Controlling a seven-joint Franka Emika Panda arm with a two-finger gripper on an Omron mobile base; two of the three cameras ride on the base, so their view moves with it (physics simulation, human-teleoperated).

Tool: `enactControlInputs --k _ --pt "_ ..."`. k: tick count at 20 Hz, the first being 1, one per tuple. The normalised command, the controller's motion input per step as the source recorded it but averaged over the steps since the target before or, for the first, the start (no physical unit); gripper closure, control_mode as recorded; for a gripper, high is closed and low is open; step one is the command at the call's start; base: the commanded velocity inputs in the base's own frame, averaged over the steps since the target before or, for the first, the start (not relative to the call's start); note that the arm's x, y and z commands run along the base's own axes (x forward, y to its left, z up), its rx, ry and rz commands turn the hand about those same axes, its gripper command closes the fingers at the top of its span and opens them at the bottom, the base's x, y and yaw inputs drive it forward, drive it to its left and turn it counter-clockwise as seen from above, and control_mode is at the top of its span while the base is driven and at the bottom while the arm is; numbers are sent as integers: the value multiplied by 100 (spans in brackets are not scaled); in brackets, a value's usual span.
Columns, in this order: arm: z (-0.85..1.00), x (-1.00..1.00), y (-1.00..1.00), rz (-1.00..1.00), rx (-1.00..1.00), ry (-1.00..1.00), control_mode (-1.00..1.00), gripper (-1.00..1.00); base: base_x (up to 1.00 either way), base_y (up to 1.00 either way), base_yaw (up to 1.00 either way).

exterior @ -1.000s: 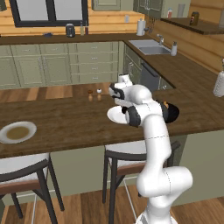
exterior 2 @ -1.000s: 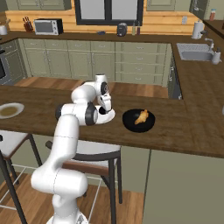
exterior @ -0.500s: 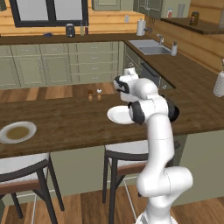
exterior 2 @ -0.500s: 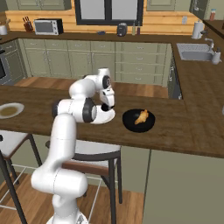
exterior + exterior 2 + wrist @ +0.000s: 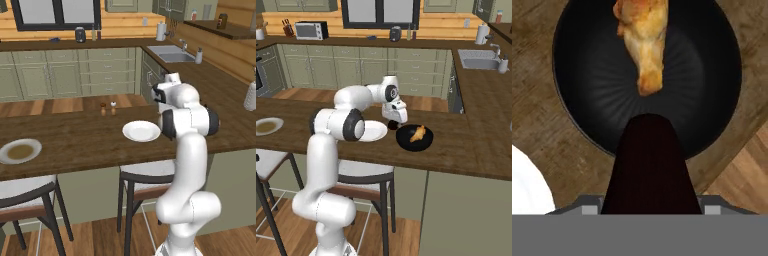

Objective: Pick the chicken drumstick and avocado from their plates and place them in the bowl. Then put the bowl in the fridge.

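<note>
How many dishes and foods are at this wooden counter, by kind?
Round plates: 2, one white, one pale grey
Glossy black bowl: 1
Golden-brown chicken drumstick: 1
Dark avocado in the pincer: 1
Total: 5

Golden-brown chicken drumstick (image 5: pixel 643 42) inside glossy black bowl (image 5: pixel 587 90); dark avocado (image 5: pixel 649 167) over its near rim

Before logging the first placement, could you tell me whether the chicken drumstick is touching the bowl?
Touching: the hand view shows the chicken drumstick lying on the bowl floor.

Chicken drumstick (image 5: pixel 417 134) in bowl (image 5: pixel 406 143), beside plate (image 5: pixel 372 131).
</note>
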Motion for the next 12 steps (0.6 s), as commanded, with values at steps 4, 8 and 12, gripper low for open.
enactControlInputs --k 4,8,12 --pt "-5 -8 -81 36 0 0 -100 100 0 0 0" --pt "-40 44 -45 33 0 0 -100 100 0 0 0" --pt "-51 66 0 23 2 0 -100 100 0 0 0"
